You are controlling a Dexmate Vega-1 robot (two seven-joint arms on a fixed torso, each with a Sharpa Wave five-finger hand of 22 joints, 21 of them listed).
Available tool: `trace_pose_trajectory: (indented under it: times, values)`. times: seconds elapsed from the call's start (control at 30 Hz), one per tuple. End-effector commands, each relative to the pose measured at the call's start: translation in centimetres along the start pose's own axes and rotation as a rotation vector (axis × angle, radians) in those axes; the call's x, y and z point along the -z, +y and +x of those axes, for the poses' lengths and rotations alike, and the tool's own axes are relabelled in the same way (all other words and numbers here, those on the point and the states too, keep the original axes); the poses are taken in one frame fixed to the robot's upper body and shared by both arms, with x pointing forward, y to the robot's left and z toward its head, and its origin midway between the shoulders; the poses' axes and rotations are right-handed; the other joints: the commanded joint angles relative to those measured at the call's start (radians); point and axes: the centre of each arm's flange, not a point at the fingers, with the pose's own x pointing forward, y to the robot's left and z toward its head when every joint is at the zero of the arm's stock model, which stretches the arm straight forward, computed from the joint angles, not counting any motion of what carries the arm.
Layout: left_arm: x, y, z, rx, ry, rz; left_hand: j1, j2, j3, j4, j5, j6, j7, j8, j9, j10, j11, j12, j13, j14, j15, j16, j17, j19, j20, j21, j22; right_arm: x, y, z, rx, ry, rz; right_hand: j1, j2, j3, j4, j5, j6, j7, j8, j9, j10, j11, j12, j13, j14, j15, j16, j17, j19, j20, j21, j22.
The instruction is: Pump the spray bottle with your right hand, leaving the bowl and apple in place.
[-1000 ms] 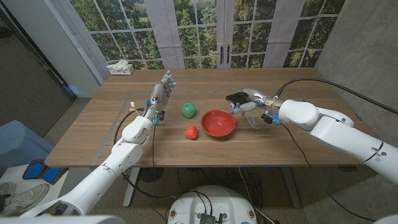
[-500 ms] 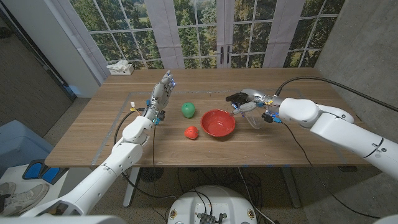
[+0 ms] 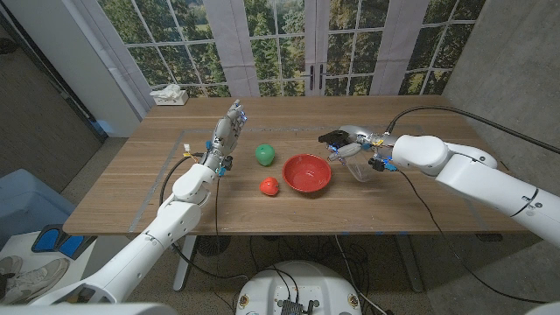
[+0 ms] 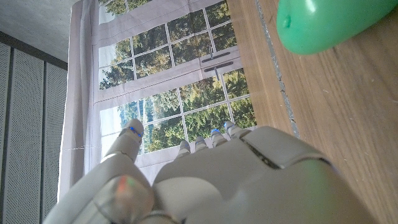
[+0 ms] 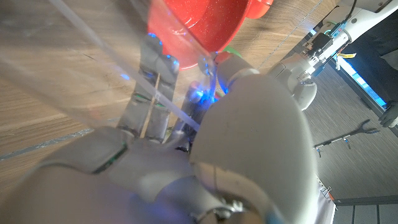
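One spray bottle (image 3: 348, 156) | within right hand (image 3: 354, 149) fingers (image 5: 152, 87) | beside bowl (image 3: 306, 173)

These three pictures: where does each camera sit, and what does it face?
Head view: on the robot's head, looking down at the table, both arms showing.
Left wrist view: behind the left hand, facing the windows.
Right wrist view: behind the right hand, holding the spray bottle.
The head and right wrist views share the red bowl.
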Motion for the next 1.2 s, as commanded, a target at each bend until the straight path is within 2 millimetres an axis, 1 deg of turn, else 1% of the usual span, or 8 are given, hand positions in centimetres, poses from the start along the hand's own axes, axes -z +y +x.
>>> trace_pose_trajectory:
  times: [0.03, 0.47, 0.73, 1.0, 1.07, 1.1, 1.13, 1.2]
  values:
    - [-0.09, -0.13, 0.02, 0.002, -0.001, 0.002, 0.01, 0.037, 0.004, -0.003, -0.002, -0.006, -0.005, -0.001, 0.004, -0.116, -0.007, 0.002, 0.002, -0.17, -0.088, 0.002, 0.001, -0.04, -0.097, 0.002, 0.002, 0.32, -0.24, -0.29, 0.016, -0.02, 0.032, 0.002, -0.001, 0.009, 0.001, 0.011, 0.114, 0.095, 0.055, 0.001, -0.01, 0.01, 0.124, 0.004, 0.265, -0.319, 0.38, 0.193, 0.341, -0.376, -0.018, 0.023]
    - [-0.29, -0.34, -0.06, 0.005, -0.004, 0.006, 0.012, 0.037, 0.004, -0.004, -0.002, -0.005, -0.004, 0.0, 0.004, -0.115, -0.006, 0.002, 0.002, -0.17, -0.087, 0.002, 0.001, -0.04, -0.097, 0.002, 0.002, 0.36, -0.13, -0.33, 0.018, 0.004, 0.016, -0.014, 0.034, -0.032, 0.01, -0.034, 0.071, 0.019, 0.053, 0.002, -0.066, -0.015, 0.132, 0.002, 0.244, -0.326, 0.372, 0.191, 0.32, -0.386, -0.031, -0.024]
    - [-0.34, -0.41, -0.05, 0.004, -0.007, 0.005, 0.012, 0.037, 0.003, -0.005, -0.002, -0.005, -0.004, 0.0, 0.004, -0.115, -0.007, 0.003, 0.002, -0.17, -0.088, 0.002, 0.001, -0.04, -0.097, 0.002, 0.002, 0.46, -0.14, -0.46, 0.037, 0.002, 0.022, -0.005, 0.052, -0.062, 0.004, -0.083, 0.013, -0.099, 0.052, 0.001, -0.117, -0.025, 0.137, 0.001, 0.23, -0.328, 0.372, 0.191, 0.306, -0.388, -0.021, -0.055]
    - [-0.39, -0.45, 0.08, 0.008, -0.006, 0.007, 0.012, 0.037, 0.003, -0.005, -0.002, -0.005, -0.005, 0.001, 0.004, -0.114, -0.008, 0.003, 0.002, -0.17, -0.088, 0.002, 0.001, -0.04, -0.097, 0.002, 0.002, 0.48, -0.22, -0.56, 0.052, 0.005, 0.026, -0.01, 0.06, -0.072, 0.006, -0.103, -0.064, -0.142, 0.04, -0.005, -0.1, -0.043, 0.141, 0.0, 0.227, -0.327, 0.375, 0.191, 0.302, -0.388, -0.004, -0.05]
    - [-0.39, -0.45, 0.09, 0.007, -0.005, 0.008, 0.012, 0.037, 0.003, -0.005, -0.002, -0.004, -0.005, 0.001, 0.004, -0.115, -0.008, 0.003, 0.002, -0.17, -0.089, 0.002, 0.001, -0.04, -0.097, 0.002, 0.002, 0.53, -0.19, -0.62, 0.065, -0.002, 0.032, -0.006, 0.058, -0.078, 0.002, -0.115, -0.142, -0.141, 0.015, -0.016, -0.102, -0.047, 0.139, 0.001, 0.232, -0.326, 0.377, 0.193, 0.299, -0.388, 0.005, -0.039]
    - [-0.37, -0.45, 0.1, 0.005, -0.005, 0.007, 0.012, 0.036, 0.003, -0.005, -0.002, -0.004, -0.005, 0.001, 0.004, -0.115, -0.008, 0.002, 0.002, -0.171, -0.088, 0.002, 0.001, -0.04, -0.097, 0.002, 0.002, 0.39, -0.27, -0.52, 0.043, 0.021, 0.01, 0.0, 0.063, -0.082, 0.001, -0.128, -0.266, -0.135, -0.039, -0.048, -0.101, -0.048, 0.14, 0.002, 0.234, -0.327, 0.377, 0.192, 0.299, -0.388, 0.009, -0.035]
    - [-0.36, -0.45, 0.11, 0.005, -0.004, 0.006, 0.012, 0.036, 0.002, -0.005, -0.002, -0.005, -0.006, 0.001, 0.004, -0.115, -0.008, 0.003, 0.002, -0.171, -0.088, 0.002, 0.001, -0.04, -0.097, 0.002, 0.002, 0.51, -0.16, -0.6, 0.062, 0.004, 0.018, 0.01, 0.067, -0.089, -0.001, -0.146, -0.419, -0.098, -0.159, -0.152, -0.108, -0.054, 0.14, 0.002, 0.232, -0.326, 0.378, 0.193, 0.288, -0.388, 0.01, -0.031]
    - [-0.36, -0.45, 0.13, 0.006, -0.004, 0.009, 0.013, 0.036, 0.002, -0.005, -0.002, -0.005, -0.006, 0.001, 0.004, -0.116, -0.009, 0.002, 0.002, -0.171, -0.088, 0.002, 0.001, -0.041, -0.097, 0.002, 0.002, 0.5, -0.19, -0.53, 0.051, 0.011, 0.016, 0.024, 0.07, -0.085, -0.004, -0.154, -0.402, -0.052, -0.218, -0.233, -0.114, -0.06, 0.144, 0.003, 0.223, -0.326, 0.378, 0.194, 0.285, -0.389, 0.007, -0.036]
